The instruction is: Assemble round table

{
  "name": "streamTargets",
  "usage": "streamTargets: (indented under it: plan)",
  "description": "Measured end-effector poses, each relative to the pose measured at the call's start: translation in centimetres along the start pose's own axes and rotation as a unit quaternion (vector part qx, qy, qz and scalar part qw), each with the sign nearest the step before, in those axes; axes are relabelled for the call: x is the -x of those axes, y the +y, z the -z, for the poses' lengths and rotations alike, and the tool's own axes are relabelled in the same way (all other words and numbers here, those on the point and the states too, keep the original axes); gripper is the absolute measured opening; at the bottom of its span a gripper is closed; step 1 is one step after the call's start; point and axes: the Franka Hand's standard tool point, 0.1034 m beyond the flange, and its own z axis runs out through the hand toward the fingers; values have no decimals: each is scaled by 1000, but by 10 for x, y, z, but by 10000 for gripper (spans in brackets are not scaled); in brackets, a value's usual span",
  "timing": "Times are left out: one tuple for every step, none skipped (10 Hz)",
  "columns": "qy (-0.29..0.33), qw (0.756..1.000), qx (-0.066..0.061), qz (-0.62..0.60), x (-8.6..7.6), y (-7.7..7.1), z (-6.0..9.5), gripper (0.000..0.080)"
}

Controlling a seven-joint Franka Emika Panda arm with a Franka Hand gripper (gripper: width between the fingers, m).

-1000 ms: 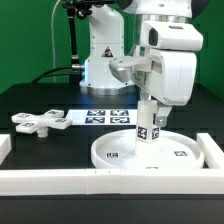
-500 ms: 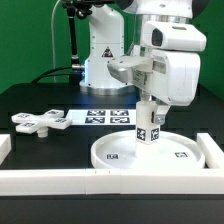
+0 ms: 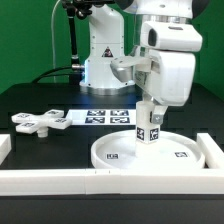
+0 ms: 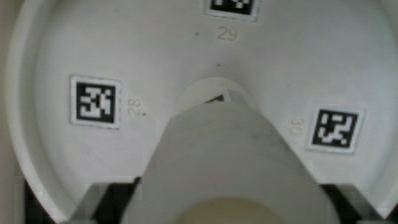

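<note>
Border wall: a long straight white plastic wall (image 3: 50, 180) lies nearest the exterior camera, crossing the black tabletop (image 3: 40, 95) at 6 o'clock from the disc.
Disc: the large round rimmed white plastic disc (image 3: 150, 159) lies flat on the tabletop just behind that wall, rim up. The wrist view shows small black-white tags on its face (image 4: 178, 60).
Leg: the short white plastic cylinder leg (image 3: 150, 125) stands upright over the middle of the disc, tags on its side. In the wrist view its far end (image 4: 222, 160) sits at the disc's centre. Whether it is fully seated cannot be told.
Jaws: closed on the upper part of the leg, one dark finger pad (image 4: 107, 203) on each side of it, with the white wrist housing directly above.
Cross base: the white cross-shaped plastic base with square ends (image 3: 40, 121) lies flat at 10 o'clock from the disc, well apart from it.
Marker board: the thin flat white marker board (image 3: 108, 117) lies at 11 o'clock from the disc, just beside the cross base.
Arm pedestal: the white robot pedestal (image 3: 105, 65) stands farthest back, at 11 o'clock.
</note>
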Motion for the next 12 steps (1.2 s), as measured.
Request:
streamTargets:
  plan:
    - [-3, 997, -8, -73, -1, -1, 0, 409]
    - [-6, 989, -21, -144, -1, -3, 0, 409]
    - [-10, 981, -32, -191, -2, -4, 0, 410]
    - [-11, 973, -30, -230, -2, -4, 0, 410]
    - [-11, 966, -30, -257, -2, -4, -1, 410]
    - [-12, 954, -30, -298, -2, -4, -1, 410]
    - [-12, 944, -30, -327, -2, -4, -1, 410]
    - [-12, 934, -30, -355, -2, -4, -1, 410]
    - [-13, 920, -30, -390, -1, -4, -1, 410]
    - [-2, 889, -33, -457, 2, -4, -1, 410]
    - [5, 852, -38, -523, 2, -5, -2, 410]
    - [13, 815, -38, -578, 4, -5, -3, 410]
